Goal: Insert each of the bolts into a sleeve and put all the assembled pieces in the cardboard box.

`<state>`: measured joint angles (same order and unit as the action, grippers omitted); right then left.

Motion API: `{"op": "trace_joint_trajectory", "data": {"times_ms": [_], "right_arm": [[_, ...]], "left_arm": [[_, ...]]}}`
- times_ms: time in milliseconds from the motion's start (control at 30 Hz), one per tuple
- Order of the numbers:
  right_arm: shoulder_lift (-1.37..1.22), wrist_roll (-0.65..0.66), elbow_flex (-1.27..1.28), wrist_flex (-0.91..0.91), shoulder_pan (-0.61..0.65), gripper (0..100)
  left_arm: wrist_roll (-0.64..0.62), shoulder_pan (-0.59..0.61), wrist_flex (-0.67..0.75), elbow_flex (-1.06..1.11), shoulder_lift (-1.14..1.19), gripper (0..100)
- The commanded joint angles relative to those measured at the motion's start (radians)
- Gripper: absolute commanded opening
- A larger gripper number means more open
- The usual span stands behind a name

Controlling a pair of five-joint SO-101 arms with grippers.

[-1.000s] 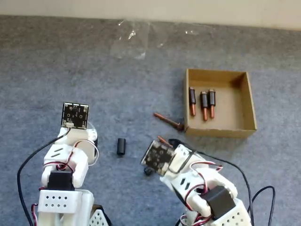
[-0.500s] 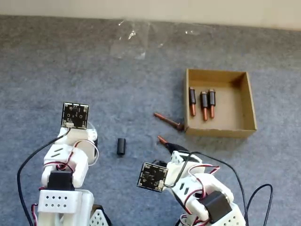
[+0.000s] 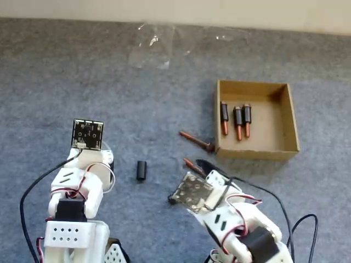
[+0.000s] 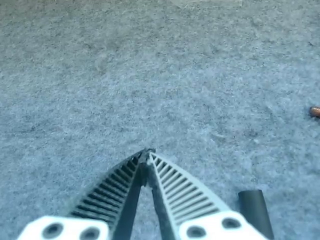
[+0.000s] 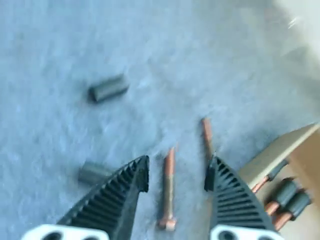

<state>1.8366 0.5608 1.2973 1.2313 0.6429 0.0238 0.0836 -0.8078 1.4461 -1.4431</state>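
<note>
Two bare copper bolts lie on the grey carpet. One bolt (image 3: 196, 141) rests by the cardboard box (image 3: 258, 152); the other bolt (image 3: 190, 163) (image 5: 168, 187) lies between the fingers of my open right gripper (image 3: 201, 165) (image 5: 176, 172), untouched. In the right wrist view the far bolt (image 5: 206, 135) lies beyond the fingertips. A black sleeve (image 3: 141, 170) (image 5: 108, 87) (image 4: 255, 206) lies between the arms. A second sleeve (image 5: 92, 172) (image 3: 173, 200) sits beside the right gripper. My left gripper (image 4: 146, 153) is shut and empty, just left of the first sleeve.
Three assembled pieces (image 3: 236, 119) (image 5: 282, 196) lie side by side in the box. A crumpled clear plastic bag (image 3: 153, 44) lies at the far edge of the carpet. Cables (image 3: 285, 219) trail from the right arm.
The right arm's wrist drew back toward its base, then came forward again over the nearer bolt. The left arm has stayed still.
</note>
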Motion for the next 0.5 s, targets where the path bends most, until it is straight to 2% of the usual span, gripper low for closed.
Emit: {"op": "trace_joint_trajectory", "data": {"times_ms": [0, 200, 333, 467], "right_arm": [[-0.013, -0.028, -0.108, 0.005, 0.008, 17.6], [-0.165, -0.031, -0.226, 0.005, -0.001, 17.6], [-0.343, -0.043, -0.4, 0.005, -0.081, 17.6], [-0.552, -0.143, -0.582, 0.028, -0.179, 17.6]], "left_arm": [[0.003, 0.005, 0.025, -0.01, -0.002, 1], [0.003, 0.005, 0.025, -0.01, -0.002, 1], [0.003, 0.005, 0.025, -0.01, -0.002, 1], [0.003, 0.005, 0.025, -0.01, -0.002, 1]]}}
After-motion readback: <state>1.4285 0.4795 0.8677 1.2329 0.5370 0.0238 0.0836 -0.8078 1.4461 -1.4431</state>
